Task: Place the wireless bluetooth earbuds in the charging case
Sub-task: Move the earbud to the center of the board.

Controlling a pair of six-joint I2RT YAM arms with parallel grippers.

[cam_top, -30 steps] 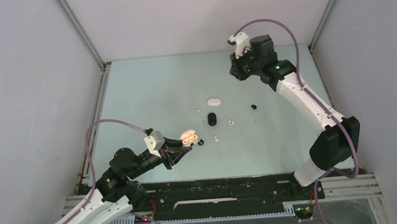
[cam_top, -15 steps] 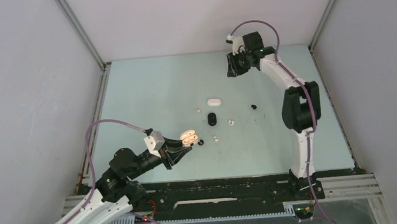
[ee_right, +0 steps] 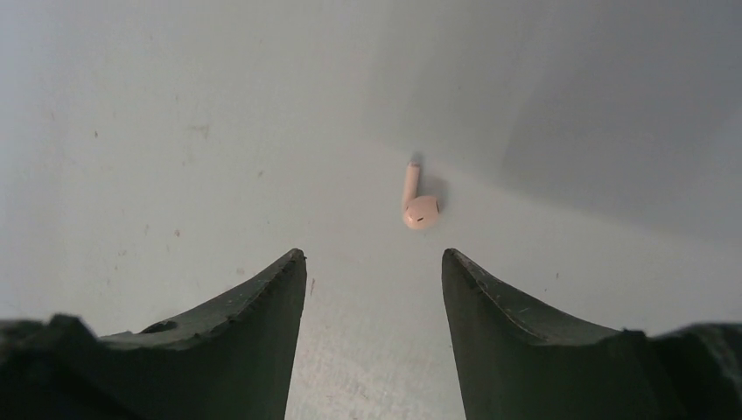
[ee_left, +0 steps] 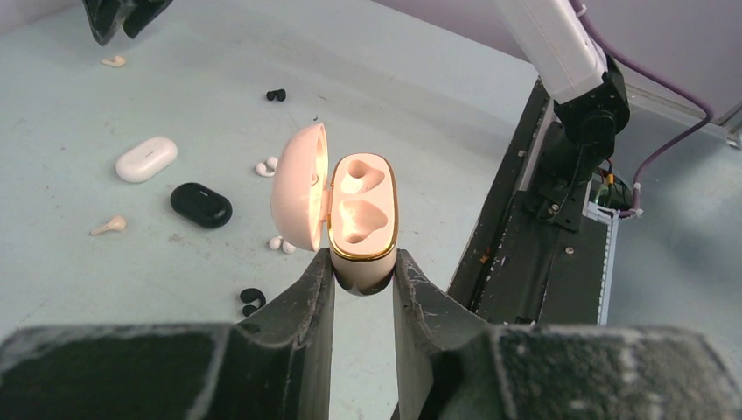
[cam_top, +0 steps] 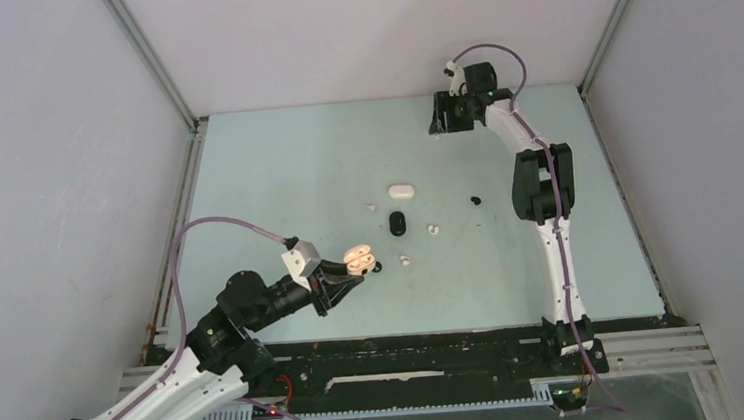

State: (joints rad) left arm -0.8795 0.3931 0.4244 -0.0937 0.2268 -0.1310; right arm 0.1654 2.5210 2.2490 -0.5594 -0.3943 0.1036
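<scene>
Now, pink bud (ee_right: 418, 199) lies at far edge of table (cam_top: 275, 177), close to back wall (cam_top: 364, 30). Since last look, my right arm (cam_top: 536, 172) stretched farther back. The right gripper (ee_right: 372, 255) hangs over the bud, fingers wide apart, nothing in them. My left gripper (ee_left: 361, 262) barely moved, pinching open pink case (ee_left: 363, 219), both cups empty.

I count six buds:
- two pinkish, second one (ee_left: 108, 226) mid-table
- two white buds (ee_left: 265, 164)
- two black buds (ee_left: 276, 94)

Three cases: pink case, white case (ee_left: 146, 158), black case (ee_left: 201, 204).

Lots of bare table either side of middle pile; little room by wall.
</scene>
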